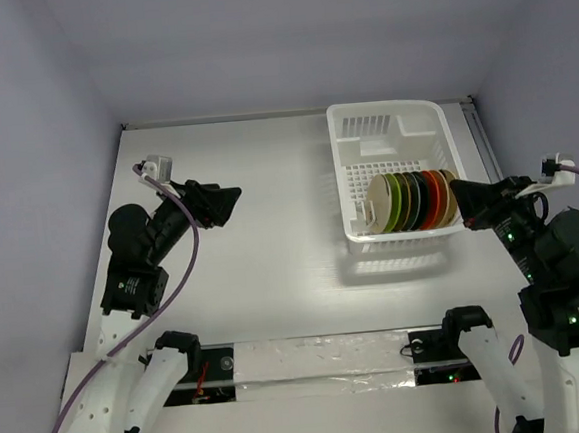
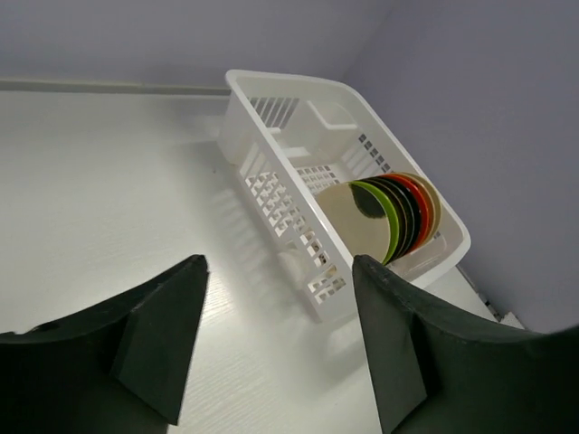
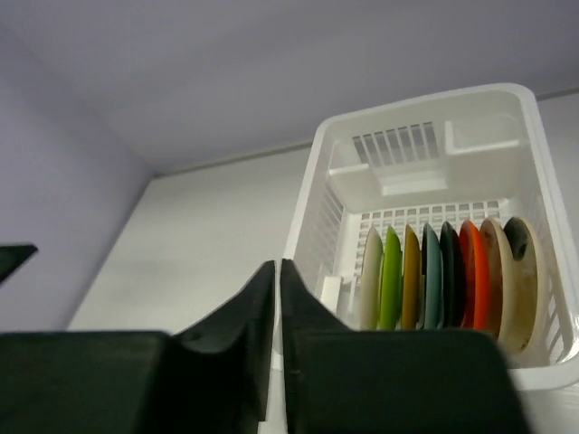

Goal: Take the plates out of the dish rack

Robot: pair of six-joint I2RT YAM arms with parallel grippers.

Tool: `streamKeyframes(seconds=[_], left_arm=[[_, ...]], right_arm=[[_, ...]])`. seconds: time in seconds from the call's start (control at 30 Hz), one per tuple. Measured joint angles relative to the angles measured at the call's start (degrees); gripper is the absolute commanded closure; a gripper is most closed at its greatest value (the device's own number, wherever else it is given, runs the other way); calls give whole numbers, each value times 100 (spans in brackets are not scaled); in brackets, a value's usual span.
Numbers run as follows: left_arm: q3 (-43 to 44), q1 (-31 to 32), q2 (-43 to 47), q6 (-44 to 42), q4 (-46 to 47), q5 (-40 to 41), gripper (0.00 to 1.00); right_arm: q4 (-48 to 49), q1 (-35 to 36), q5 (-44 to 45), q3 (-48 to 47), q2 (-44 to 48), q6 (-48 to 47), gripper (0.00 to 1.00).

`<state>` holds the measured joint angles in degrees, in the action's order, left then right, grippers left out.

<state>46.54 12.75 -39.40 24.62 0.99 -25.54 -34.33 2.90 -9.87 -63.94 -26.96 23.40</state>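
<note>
1. right gripper [image 3: 278, 268]: the fingers are pressed together with nothing between them. in the top view it hangs just beside the near right corner of the dish rack [image 1: 350, 172], at the right end of the plate row; contact with the rack cannot be told. judgement: this is an approach pose, and the fingers must part before any rim can be taken.

2. left gripper [image 2: 278, 271]: the fingers are spread wide and hold nothing. it hovers over the left part of the table [image 1: 265, 158], well apart from the rack, pointed toward it. judgement: it is kept out of the right arm's path, and possibly ready to receive.

3. plates [image 1: 414, 202]: all stand on edge in the near end of the rack, packed face to face in one row running left to right (cream at the left end, lime green next, orange-red toward the right). judgement: the upright stance leaves only the top rims free, so the end plates are the easiest to pinch. none is unloaded yet.

4. rack, far end: no plates stand here, and only the slotted wall shows.
</note>
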Motion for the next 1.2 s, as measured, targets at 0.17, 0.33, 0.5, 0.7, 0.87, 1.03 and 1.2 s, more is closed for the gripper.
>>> streamKeyframes(seconds=[0.17, 0.33, 0.5, 0.7, 0.87, 1.03, 1.2], left_arm=[[-4, 0, -59, 9, 2, -125, 53], [-166, 0, 17, 59, 66, -258, 98], [-258, 2, -109, -7, -83, -236, 100], [-535, 2, -144, -35, -304, -24, 93], [-713, 2, -184, -81, -531, 83, 74], [-732, 2, -136, -103, -667, 179, 65], [-732, 37, 42, -138, -876, 190, 60]], right_arm=[[177, 22, -699, 122, -380, 153, 100], [240, 868, -380, 240, -1095, 216, 100], [136, 2651, 1147, 63, -2127, 262, 100], [-136, 2900, 2793, 39, -3075, 282, 83], [-251, 2900, 3491, 24, -3635, 258, 69], [-278, 2900, 3845, 24, -4148, 256, 66], [-313, 2900, 4103, -87, -4575, 251, 66]])
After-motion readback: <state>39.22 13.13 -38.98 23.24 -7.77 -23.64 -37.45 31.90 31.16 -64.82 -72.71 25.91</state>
